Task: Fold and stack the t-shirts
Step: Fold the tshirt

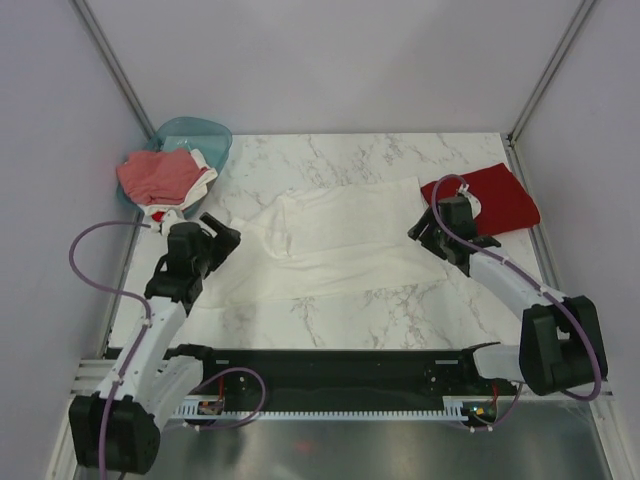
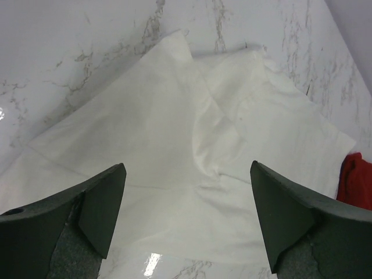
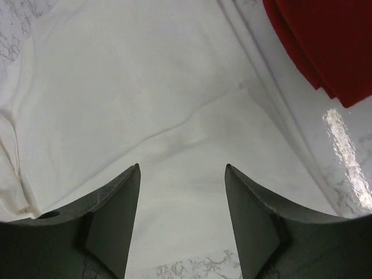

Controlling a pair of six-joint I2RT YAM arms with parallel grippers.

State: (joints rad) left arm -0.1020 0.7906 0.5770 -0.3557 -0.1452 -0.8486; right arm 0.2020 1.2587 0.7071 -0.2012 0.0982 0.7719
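A large white t-shirt (image 1: 340, 235) lies spread across the middle of the marble table, partly folded over itself. My left gripper (image 1: 222, 240) hovers over its left end, jaws wide open and empty; the wrist view shows white cloth (image 2: 192, 151) below the fingers (image 2: 104, 209). My right gripper (image 1: 425, 232) hangs over the shirt's right end, open with nothing between its fingers (image 3: 119, 215), white cloth (image 3: 174, 116) under them. A folded dark red t-shirt (image 1: 495, 197) lies at the back right, its edge (image 3: 325, 40) in the right wrist view. Pinkish-red and white t-shirts (image 1: 160, 177) are heaped at the back left.
A teal translucent basket (image 1: 200, 135) stands at the back left corner under the heaped shirts. Metal frame posts (image 1: 110, 60) rise at both back corners. The table's black front rail (image 1: 330, 365) runs between the arm bases.
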